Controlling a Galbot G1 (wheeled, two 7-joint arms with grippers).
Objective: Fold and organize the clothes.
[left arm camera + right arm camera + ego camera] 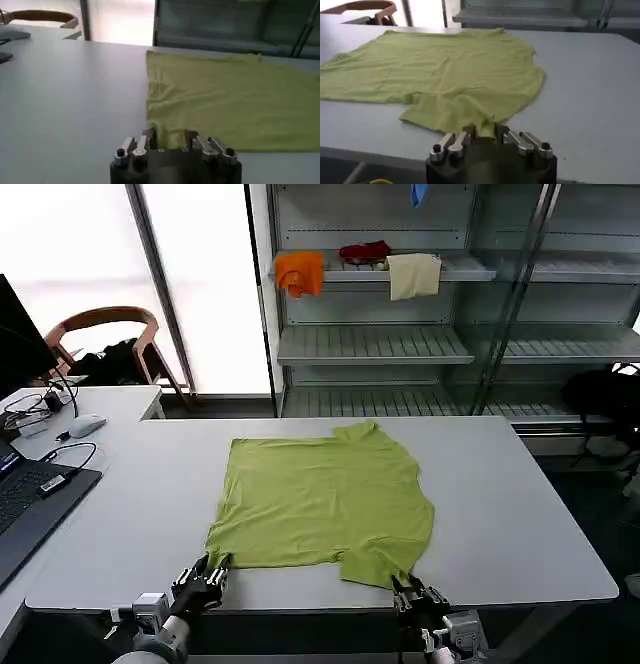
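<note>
1. We see the lime yellow-green T-shirt lying spread flat at the middle of the white counter. Its near edge is partly hidden behind both grippers in the wrist views.
2. Our left gripper sits at the shirt's 7 o'clock corner. In the left wrist view its fingers are drawn in on the hem, pinching the cloth between them.
3. Our right gripper sits at the shirt's 5 o'clock corner. In the right wrist view its fingers are likewise drawn in on a bunched fold of the shirt.
4. Both arms are cut off by the frame's lower edge in the head view.
5. At 9 o'clock on the counter lie a laptop, cut off at the frame's edge, a mouse and cables.
6. At 12 o'clock, beyond the counter, a shelf carries an orange cloth, a dark red cloth and a cream cloth.
</note>
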